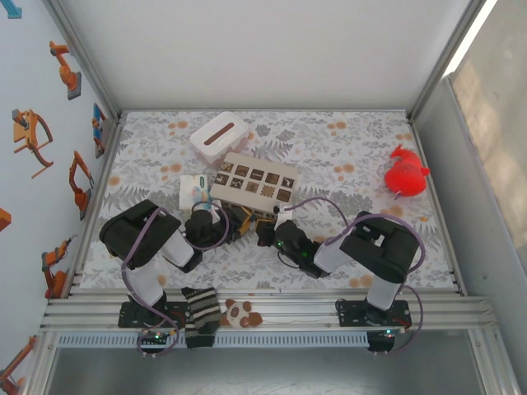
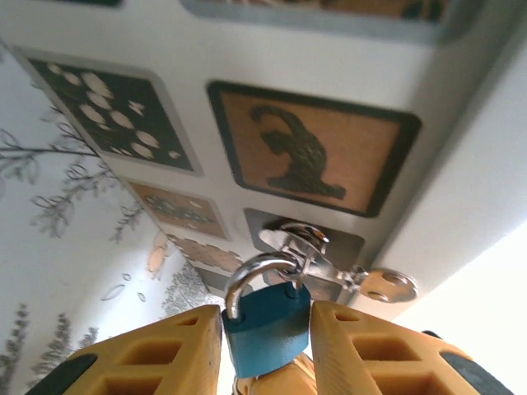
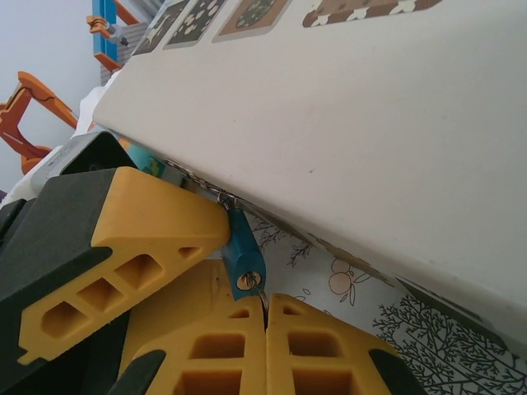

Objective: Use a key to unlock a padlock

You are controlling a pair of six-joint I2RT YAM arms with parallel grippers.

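- From above, my left claw (image 1: 240,220) and my right claw (image 1: 265,228) meet at the near edge of the beige box (image 1: 255,183), whose top carries rows of dark picture tiles. The box sits in the middle of the leaf-patterned table (image 1: 370,140).
- In that view the lock itself is too small and too crowded by my fingers to make out.
- Further off, a white case with a slot (image 1: 218,136) stands behind the box. A red toy (image 1: 405,174) lies well apart on the right, and a striped sock (image 1: 200,315) and a panda toy (image 1: 239,313) rest on the rail between my bases.
- Through my left wrist camera, the padlock (image 2: 268,325) has a blue body and a silver shackle. It hangs from a metal clasp (image 2: 300,247) on the side of the box (image 2: 247,58).
- My left claw (image 2: 268,350) grasps it, a yellow finger pressed on each side of the body.
- A flat silver tab with a hole (image 2: 387,285) sticks out just beside the clasp.
- Through my right wrist camera, the padlock (image 3: 244,255) hangs under the edge of the box (image 3: 370,123), its brass keyhole turned toward me.
- One left finger (image 3: 156,230) lies against its side.
- My right claw (image 3: 265,329) is clenched just below the keyhole. A sliver of metal shows at the seam, and I cannot tell whether it is a key.
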